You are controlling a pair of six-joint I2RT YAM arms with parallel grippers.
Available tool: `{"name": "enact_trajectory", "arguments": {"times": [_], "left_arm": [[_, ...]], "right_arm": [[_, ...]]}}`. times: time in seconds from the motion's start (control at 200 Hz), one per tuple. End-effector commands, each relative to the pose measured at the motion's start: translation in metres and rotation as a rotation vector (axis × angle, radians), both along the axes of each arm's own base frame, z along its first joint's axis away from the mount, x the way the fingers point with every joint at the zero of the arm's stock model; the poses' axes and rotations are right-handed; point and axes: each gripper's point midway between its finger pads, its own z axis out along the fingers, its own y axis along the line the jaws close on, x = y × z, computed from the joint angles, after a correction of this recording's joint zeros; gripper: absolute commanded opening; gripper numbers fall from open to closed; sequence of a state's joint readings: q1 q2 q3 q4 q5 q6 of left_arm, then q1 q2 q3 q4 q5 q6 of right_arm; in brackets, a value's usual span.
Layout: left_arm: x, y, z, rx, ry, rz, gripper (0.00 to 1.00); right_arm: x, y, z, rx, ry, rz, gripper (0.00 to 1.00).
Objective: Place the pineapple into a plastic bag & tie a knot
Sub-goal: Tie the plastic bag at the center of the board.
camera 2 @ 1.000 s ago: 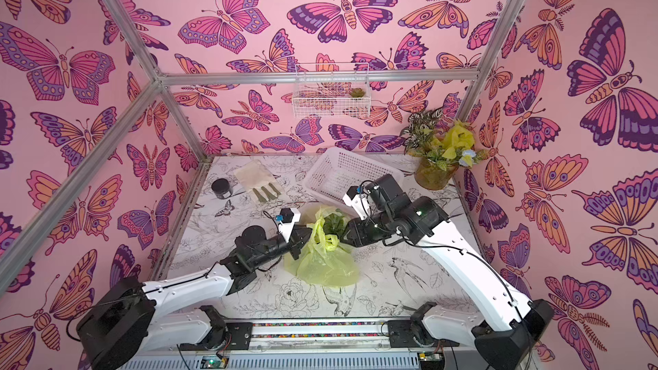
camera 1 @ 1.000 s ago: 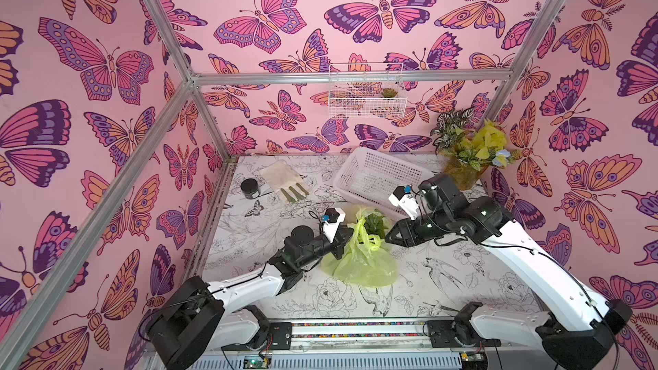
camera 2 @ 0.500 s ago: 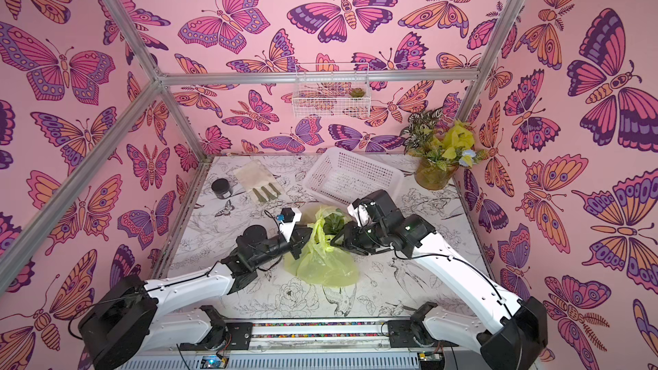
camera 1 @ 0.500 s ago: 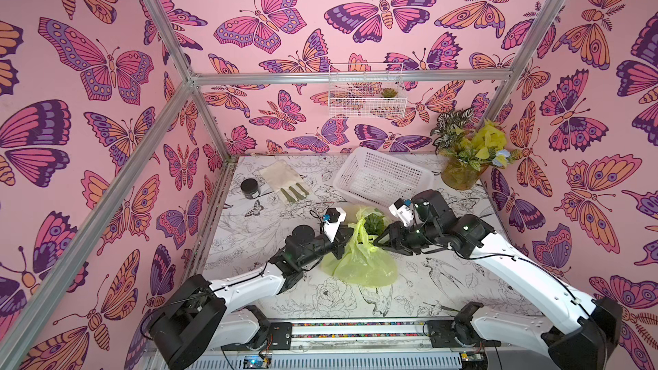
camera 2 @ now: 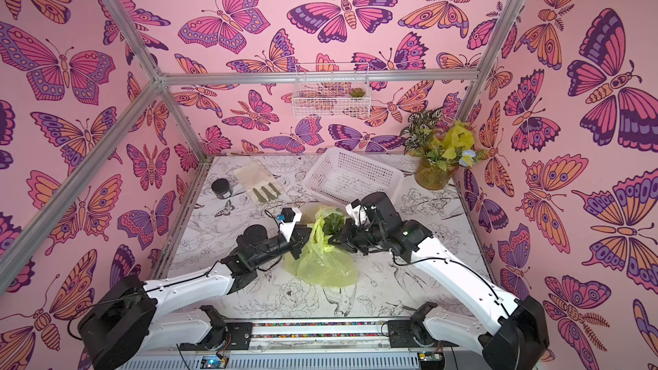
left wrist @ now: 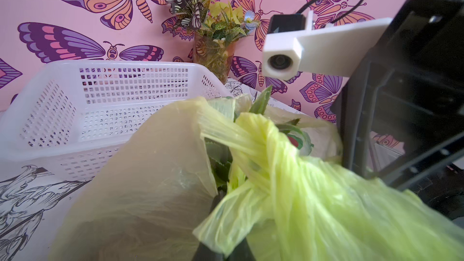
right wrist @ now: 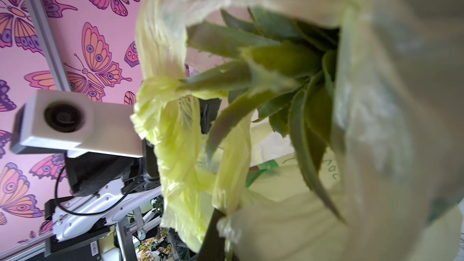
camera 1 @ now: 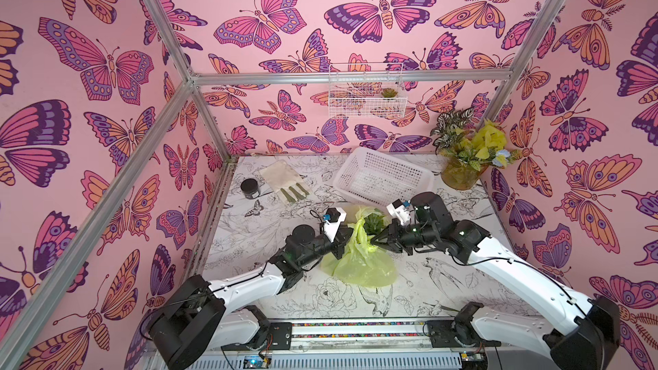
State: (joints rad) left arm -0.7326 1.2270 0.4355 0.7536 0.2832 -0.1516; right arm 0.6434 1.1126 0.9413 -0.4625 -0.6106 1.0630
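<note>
Both sets of jaws are pressed together on thin plastic. The left gripper [camera 1: 348,240] pinches one handle strand of the yellow-green plastic bag [camera 1: 363,266], and the right gripper [camera 1: 374,242] pinches another, their tips nearly meeting at the bag's neck. Between them, in the left wrist view, the handles cross in a loose knot [left wrist: 253,146], not drawn tight. The bag rests on the printed table [camera 1: 270,215] between the arms, body toward the robot's side, mouth toward the white perforated basket [camera 1: 384,176]. The pineapple crown [camera 1: 375,222] pokes from the mouth, leaves pointing up and toward the basket.
</note>
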Motion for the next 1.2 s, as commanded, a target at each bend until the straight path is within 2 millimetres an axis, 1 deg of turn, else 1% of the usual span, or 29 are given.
{"name": "enact_trajectory", "arguments": {"times": [0.0, 0.025, 0.045, 0.18, 0.29, 0.361, 0.461, 0.496, 0.581, 0.651, 0.776, 0.811, 0.876, 0.951, 1.011, 1.057, 1.137, 1.192], "left_arm": [[0.005, 0.004, 0.013, 0.003, -0.042, 0.036, 0.00], [0.006, 0.006, 0.015, 0.002, -0.047, 0.044, 0.00], [0.006, 0.007, 0.009, 0.020, -0.030, 0.049, 0.00], [0.008, 0.011, 0.009, 0.037, -0.041, 0.073, 0.00], [0.015, 0.024, 0.010, 0.061, -0.057, 0.155, 0.00], [0.021, 0.038, 0.016, 0.088, -0.082, 0.231, 0.00], [0.028, 0.058, 0.026, 0.153, -0.120, 0.332, 0.00], [0.031, 0.065, 0.026, 0.182, -0.123, 0.365, 0.00], [0.041, 0.087, 0.021, 0.255, -0.105, 0.463, 0.00], [0.046, 0.103, 0.015, 0.290, -0.083, 0.524, 0.00], [0.051, 0.122, 0.005, 0.338, -0.047, 0.594, 0.00], [0.052, 0.127, 0.001, 0.353, -0.036, 0.612, 0.00], [0.055, 0.137, -0.006, 0.375, -0.010, 0.657, 0.00], [0.058, 0.152, -0.016, 0.407, 0.025, 0.726, 0.00], [0.058, 0.164, -0.024, 0.439, 0.042, 0.783, 0.00], [0.057, 0.175, -0.028, 0.461, 0.057, 0.841, 0.00], [0.055, 0.192, -0.035, 0.506, 0.079, 0.921, 0.00], [0.053, 0.193, -0.039, 0.520, 0.089, 0.919, 0.00]], "right_arm": [[-0.011, -0.001, 0.009, 0.039, 0.020, 0.006, 0.01], [-0.013, -0.002, 0.008, 0.037, 0.026, 0.006, 0.00], [-0.014, -0.003, 0.008, 0.035, 0.030, 0.005, 0.00], [-0.025, -0.013, 0.006, 0.006, 0.053, 0.009, 0.00], [-0.032, -0.027, 0.007, -0.032, 0.064, -0.003, 0.00], [-0.033, -0.045, 0.004, -0.101, 0.049, -0.044, 0.00], [-0.034, -0.077, -0.002, -0.238, 0.019, -0.106, 0.00], [-0.035, -0.088, -0.004, -0.290, 0.013, -0.120, 0.00], [-0.038, -0.113, -0.007, -0.403, 0.015, -0.166, 0.00], [-0.040, -0.125, -0.005, -0.461, 0.016, -0.180, 0.00], [-0.042, -0.150, 0.000, -0.594, -0.008, -0.203, 0.00], [-0.043, -0.160, 0.002, -0.641, -0.020, -0.217, 0.00], [-0.042, -0.185, 0.000, -0.771, -0.056, -0.253, 0.00], [-0.043, -0.218, -0.007, -0.947, -0.087, -0.279, 0.00], [-0.045, -0.236, -0.015, -1.052, -0.099, -0.284, 0.00], [-0.048, -0.245, -0.024, -1.104, -0.091, -0.277, 0.00], [-0.055, -0.251, -0.045, -1.155, -0.042, -0.250, 0.00], [-0.057, -0.249, -0.054, -1.153, -0.012, -0.239, 0.00]]}}
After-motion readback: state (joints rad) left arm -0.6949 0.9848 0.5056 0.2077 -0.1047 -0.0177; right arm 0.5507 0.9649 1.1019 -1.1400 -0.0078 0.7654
